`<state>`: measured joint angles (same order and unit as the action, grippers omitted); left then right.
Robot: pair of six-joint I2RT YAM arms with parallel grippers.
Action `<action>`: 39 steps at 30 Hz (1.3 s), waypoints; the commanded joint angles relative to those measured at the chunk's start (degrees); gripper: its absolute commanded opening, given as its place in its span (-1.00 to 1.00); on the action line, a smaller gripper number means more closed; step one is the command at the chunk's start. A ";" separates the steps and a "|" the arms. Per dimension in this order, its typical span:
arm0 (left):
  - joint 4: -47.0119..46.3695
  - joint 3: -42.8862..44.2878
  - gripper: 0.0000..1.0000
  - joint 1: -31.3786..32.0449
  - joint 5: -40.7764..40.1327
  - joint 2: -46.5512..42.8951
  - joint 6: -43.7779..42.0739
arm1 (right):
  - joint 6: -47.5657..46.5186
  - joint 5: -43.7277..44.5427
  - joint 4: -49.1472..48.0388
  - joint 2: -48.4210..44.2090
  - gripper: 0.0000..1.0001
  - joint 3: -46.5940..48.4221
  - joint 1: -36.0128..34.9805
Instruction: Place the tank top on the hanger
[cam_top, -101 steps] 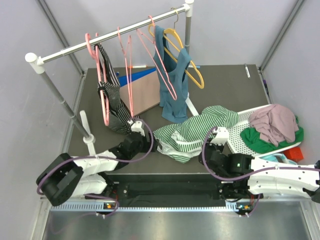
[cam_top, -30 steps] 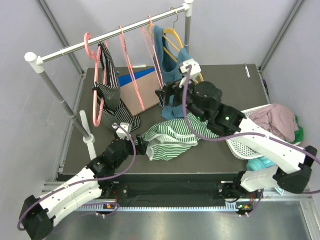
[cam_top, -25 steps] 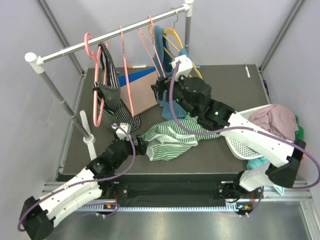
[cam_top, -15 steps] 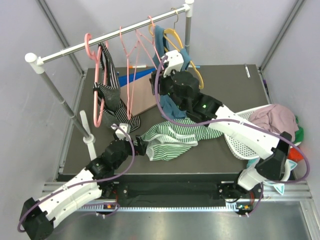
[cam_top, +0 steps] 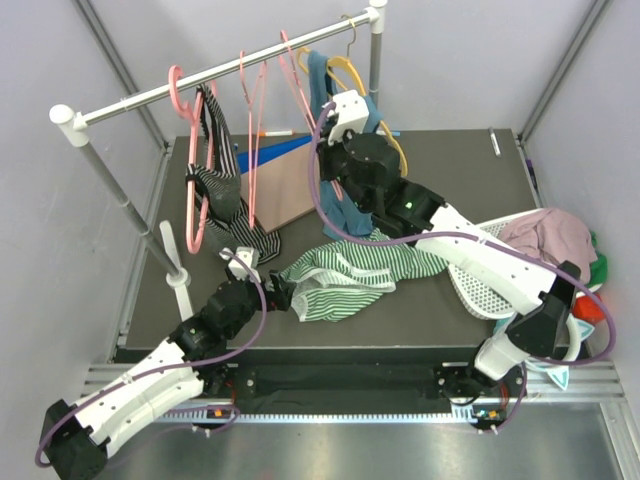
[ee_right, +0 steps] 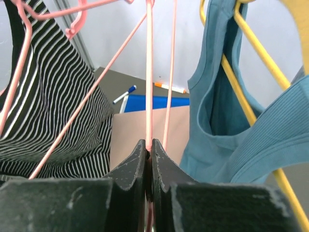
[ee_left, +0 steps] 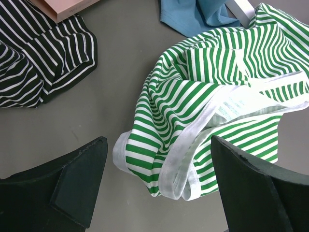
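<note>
Right end effector risen, now clamped on hanger.

green-and-white striped tank top, pink hanger

Pale grey walls enclose a dark grey table under even, diffuse light. A white clothes rail on grey posts slants across its far side. Grey metal struts climb the corners, and a brushed-metal panel lies along the near edge.
</note>
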<state>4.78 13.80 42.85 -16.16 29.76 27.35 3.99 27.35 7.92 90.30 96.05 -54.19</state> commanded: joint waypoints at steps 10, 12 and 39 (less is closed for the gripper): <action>-1.08 -0.53 0.84 -0.14 -1.59 -0.23 0.33 | -1.79 0.85 -4.14 -6.00 -1.00 1.09 -0.12; -1.09 -0.53 0.84 -0.14 -1.59 -0.23 0.24 | -1.79 1.21 -5.19 -8.37 -1.00 -1.03 -0.56; 0.06 -0.71 0.63 -0.14 -2.65 0.39 0.24 | 13.50 -1.68 18.70 -45.20 -1.00 -42.78 -10.14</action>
<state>5.02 13.32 42.85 -18.74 30.52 27.33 13.43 29.19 22.00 50.50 55.18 -63.59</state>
